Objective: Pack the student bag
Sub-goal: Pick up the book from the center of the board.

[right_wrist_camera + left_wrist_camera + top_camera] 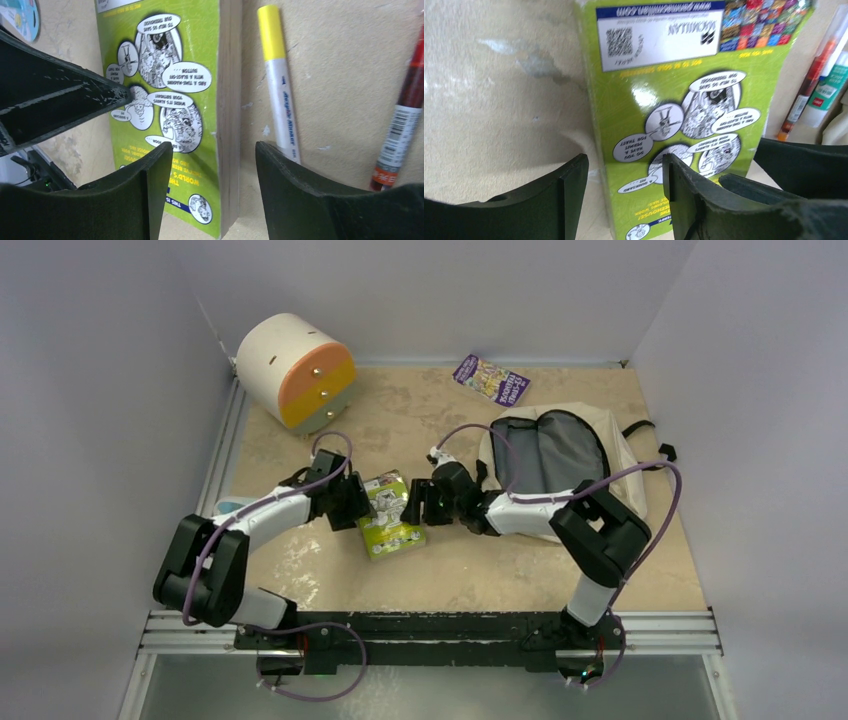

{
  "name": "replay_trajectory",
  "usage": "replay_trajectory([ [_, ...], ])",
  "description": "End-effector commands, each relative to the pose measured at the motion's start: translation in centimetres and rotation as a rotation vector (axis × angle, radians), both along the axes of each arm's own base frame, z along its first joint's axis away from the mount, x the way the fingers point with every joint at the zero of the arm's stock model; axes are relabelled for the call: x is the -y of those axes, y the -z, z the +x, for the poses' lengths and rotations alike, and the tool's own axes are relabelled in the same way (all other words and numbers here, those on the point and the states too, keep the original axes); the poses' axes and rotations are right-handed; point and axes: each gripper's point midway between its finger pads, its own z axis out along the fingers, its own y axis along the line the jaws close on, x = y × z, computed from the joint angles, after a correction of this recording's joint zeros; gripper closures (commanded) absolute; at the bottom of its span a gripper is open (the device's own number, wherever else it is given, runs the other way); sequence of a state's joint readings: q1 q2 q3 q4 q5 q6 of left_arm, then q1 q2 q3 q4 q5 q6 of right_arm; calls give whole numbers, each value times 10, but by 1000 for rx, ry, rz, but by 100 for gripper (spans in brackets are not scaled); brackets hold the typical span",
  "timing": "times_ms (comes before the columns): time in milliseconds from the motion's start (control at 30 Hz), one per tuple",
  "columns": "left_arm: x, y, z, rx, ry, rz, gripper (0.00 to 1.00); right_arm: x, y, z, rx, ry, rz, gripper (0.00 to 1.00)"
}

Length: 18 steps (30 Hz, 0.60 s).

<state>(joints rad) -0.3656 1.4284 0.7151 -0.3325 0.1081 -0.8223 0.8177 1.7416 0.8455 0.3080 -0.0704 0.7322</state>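
Top external: left gripper (pixel 357 506), right gripper (pixel 414 503) flank green book (pixel 388 524).

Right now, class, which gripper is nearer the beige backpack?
Right. The right gripper sits between the backpack and the green book; the left gripper is on the book's far side.

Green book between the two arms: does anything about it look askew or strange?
Yes. The green book lies back cover up and skewed on the table, outside the open student bag. The left end effector and right end effector sit at its opposite edges, jaws apart.
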Motion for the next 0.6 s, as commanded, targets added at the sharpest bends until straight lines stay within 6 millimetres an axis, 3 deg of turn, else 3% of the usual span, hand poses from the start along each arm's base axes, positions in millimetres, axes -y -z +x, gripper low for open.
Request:
replay_trajectory([
  [0, 3, -4, -9, 20, 24, -50, 45, -13, 5, -15, -26, -46, 4, 34],
  [167, 6, 1, -23, 13, 47, -91, 45, -21, 16, -8, -33, -34, -12, 32],
  [267, 9, -2, -25, 34, 70, -111, 47, -23, 21, -5, -37, -17, -39, 37],
  [500, 13, -5, -25, 52, 98, -131, 55, -14, 28, -9, -44, 23, -64, 61],
  [567, 14, -6, -24, 52, 97, -137, 55, -12, 29, -17, -74, 26, -51, 75],
])
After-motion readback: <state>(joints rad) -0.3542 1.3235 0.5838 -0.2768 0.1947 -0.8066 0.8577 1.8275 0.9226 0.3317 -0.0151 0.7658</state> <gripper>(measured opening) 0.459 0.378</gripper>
